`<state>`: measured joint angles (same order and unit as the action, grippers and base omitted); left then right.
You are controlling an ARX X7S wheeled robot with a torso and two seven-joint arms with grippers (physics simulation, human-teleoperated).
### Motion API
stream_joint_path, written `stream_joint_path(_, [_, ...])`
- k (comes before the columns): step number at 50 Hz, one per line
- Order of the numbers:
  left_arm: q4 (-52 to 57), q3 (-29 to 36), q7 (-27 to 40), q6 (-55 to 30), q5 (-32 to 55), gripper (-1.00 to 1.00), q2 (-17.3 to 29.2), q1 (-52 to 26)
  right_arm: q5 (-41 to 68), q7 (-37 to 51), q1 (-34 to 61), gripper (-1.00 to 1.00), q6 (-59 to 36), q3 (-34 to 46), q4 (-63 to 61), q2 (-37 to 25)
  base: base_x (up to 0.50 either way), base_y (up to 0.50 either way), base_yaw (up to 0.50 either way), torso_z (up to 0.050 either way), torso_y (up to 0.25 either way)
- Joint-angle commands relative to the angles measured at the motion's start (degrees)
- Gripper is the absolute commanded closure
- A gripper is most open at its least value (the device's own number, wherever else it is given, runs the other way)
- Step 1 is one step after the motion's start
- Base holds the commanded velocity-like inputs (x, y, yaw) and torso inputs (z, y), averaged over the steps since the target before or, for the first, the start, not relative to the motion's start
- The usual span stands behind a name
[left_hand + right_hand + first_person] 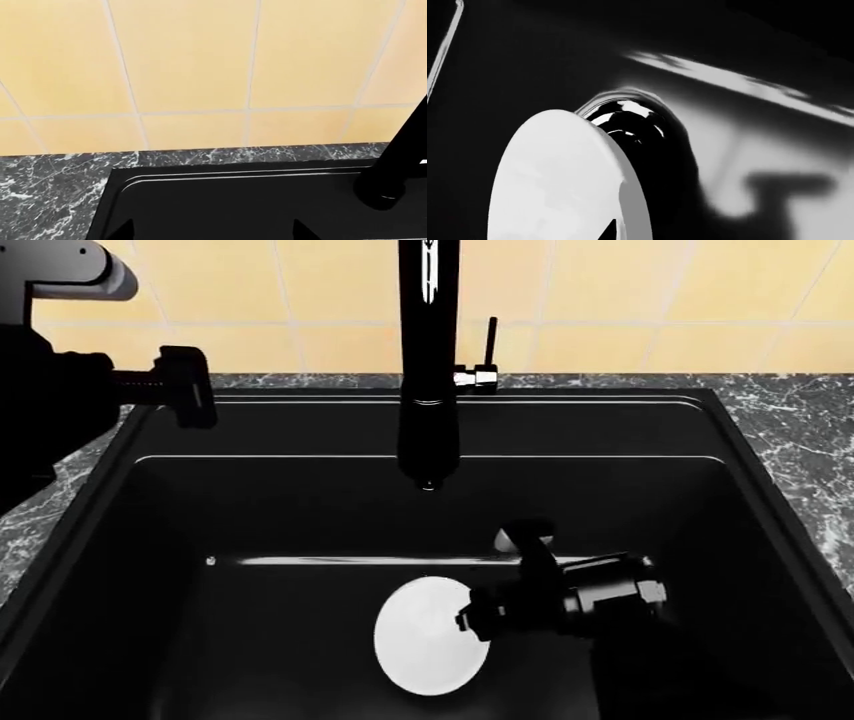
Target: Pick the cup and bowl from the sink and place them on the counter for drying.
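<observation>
So the right tool [470, 620] is way down inside the sink [160, 500], and the bowl [424, 635] sits right at its tip, just off to the left arm's side of it. In the right wrist view the bowl [567, 185] fills the near foreground, rim edge-on, with the shiny drain [627, 125] just past it. Can't honestly tell if that tool is spread or already pinching the rim; it's black on black, and only a tiny dark bit shows at the bowl's edge.

The cup [509, 539] I can't make out in any of the views. So the right arm is clearly the nearer one for the bowl.

The left tool [187, 387] hangs over the sink's back left corner near the bench [801, 430], well away from the bowl. Can't tell its state either.

Room-wise: the faucet [430, 360] hangs dead centre above, so I'd guess lifting the bowl straight up and out toward the right-hand bench is the clean route. The sink walls are tall, so it needs good clearance.
</observation>
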<state>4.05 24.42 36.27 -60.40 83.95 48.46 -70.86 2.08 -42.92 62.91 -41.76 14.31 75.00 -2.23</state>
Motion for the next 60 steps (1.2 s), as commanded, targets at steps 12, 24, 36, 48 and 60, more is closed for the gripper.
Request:
stream_joint_path(12, [-0.07, -0.91, -1.73, 1.05, -0.36, -1.00, 0.37, 0.54, 1.24, -1.31, -7.31, 1.00, -20.42, -1.96, -36.03, -6.01, 0.00, 0.00, 0.00, 0.000, 0.000])
stream_joint_path(24, [1.90, -2.32, -0.83, 3.08, -0.12, -1.00, 1.63, 2.96, 1.52, -2.97, -7.67, 1.00, -30.39, -0.31, -48.23, -10.32, 0.00, 0.00, 0.00, 0.000, 0.000])
stream_joint_path(36, [2.02, -2.44, -1.27, 4.17, -0.33, -1.00, 1.22, 3.80, 1.77, -2.93, -7.34, 1.00, -37.38, -0.26, -55.78, -12.34, 0.00, 0.00, 0.00, 0.000, 0.131])
stream_joint_path(48, [2.34, -2.74, -1.44, 5.04, -0.10, -1.00, 0.89, 4.32, 1.82, -2.29, -7.88, 1.00, -38.48, -0.75, -57.33, -13.06, 0.00, 0.00, 0.00, 0.000, 0.156])
stream_joint_path(60, [1.97, -2.45, -2.42, 5.42, -0.48, -1.00, 0.69, 4.57, 2.33, -1.52, -8.13, 1.00, -40.24, -2.74, -58.26, -12.83, 0.00, 0.00, 0.00, 0.000, 0.123])
